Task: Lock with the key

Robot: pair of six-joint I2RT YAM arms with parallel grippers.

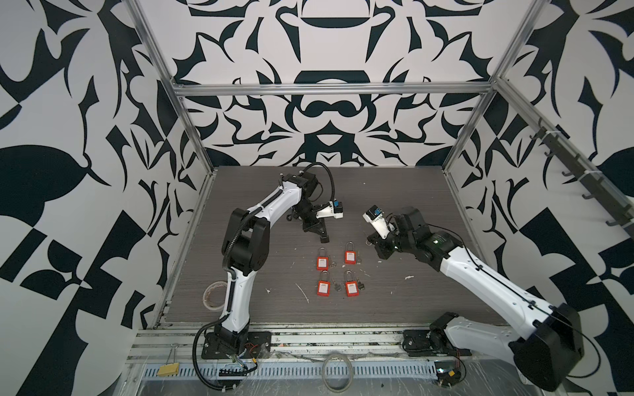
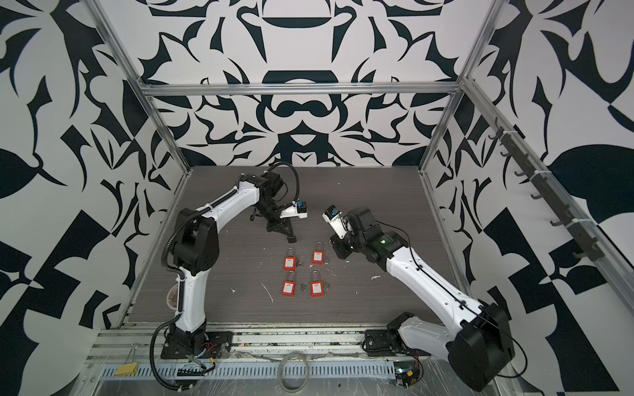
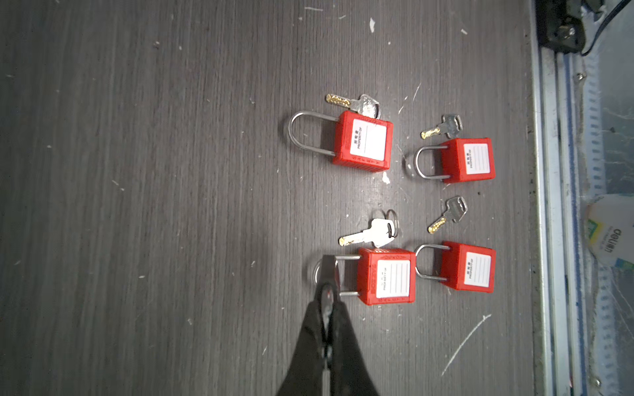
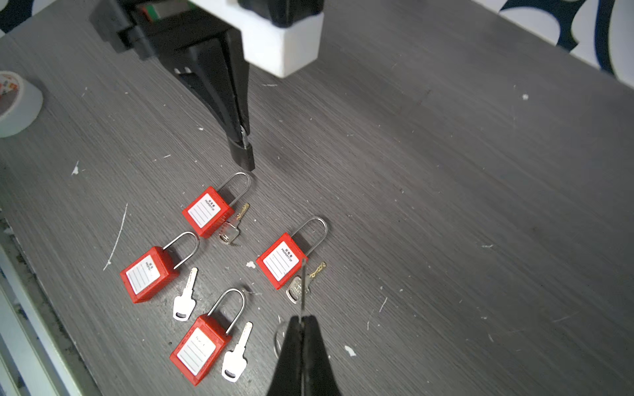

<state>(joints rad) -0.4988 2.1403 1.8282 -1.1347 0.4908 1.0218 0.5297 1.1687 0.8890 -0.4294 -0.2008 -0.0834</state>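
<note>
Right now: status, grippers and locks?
Left gripper shut, nothing visibly held. Right gripper shut on thin metal strip, edge-on, possibly a key. Four red plastic padlocks flat, silver key loose beside each. White tape roll far aside.

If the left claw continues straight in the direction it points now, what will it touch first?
Most likely the steel shackle of the nearest red padlock; the shut left claw is just before it. Height is unclear, so it may reach the table first.
</note>
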